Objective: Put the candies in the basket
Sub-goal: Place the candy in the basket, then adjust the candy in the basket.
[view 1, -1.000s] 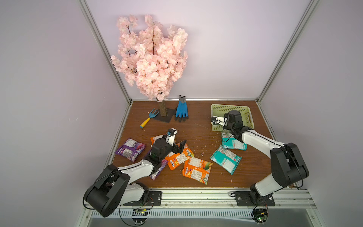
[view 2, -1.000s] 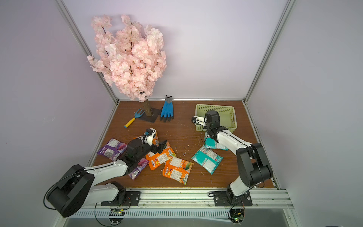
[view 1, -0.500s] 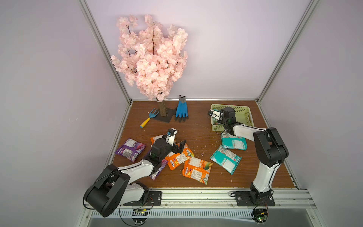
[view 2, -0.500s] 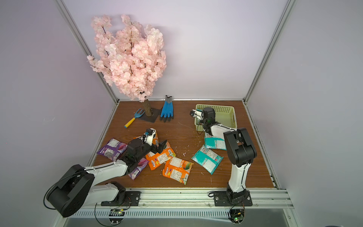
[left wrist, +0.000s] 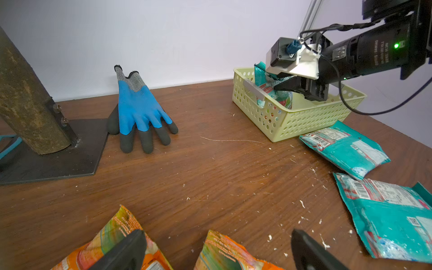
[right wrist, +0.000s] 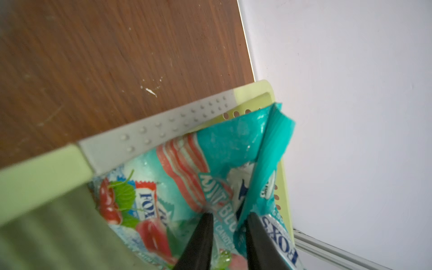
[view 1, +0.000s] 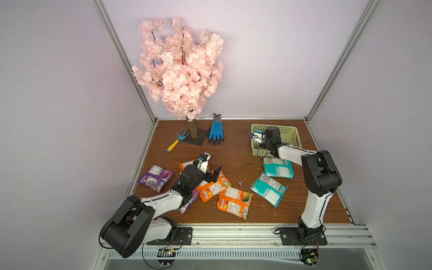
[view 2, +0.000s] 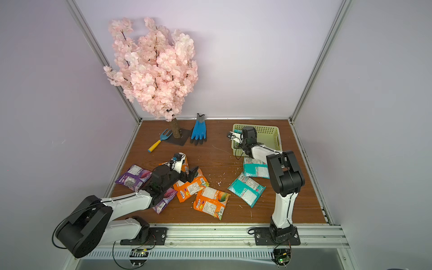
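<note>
In both top views the pale yellow-green perforated plastic basket (view 1: 291,131) sat at the far right of the brown wooden table (view 1: 233,145). The right gripper (view 1: 256,140) reached over the basket's left end, where a teal glossy candy packet (view 1: 256,132) showed inside the wall. Two more teal packets (view 1: 278,167), the orange packets (view 1: 233,202) and the purple packets (view 1: 155,177) lay on the table outside it. The left gripper (view 1: 211,174) hung low over the orange packets. The left wrist view showed its fingers spread wide and holding nothing, probably lined up for the next pick. It also showed the teal packet standing tilted in the basket corner, leaning on the wall. In the right wrist view the right fingers stood a little apart. The packet's folded edge lay between them, neither finger clearly pressing it, which looked like a release into the basket rather than a grip.
</note>
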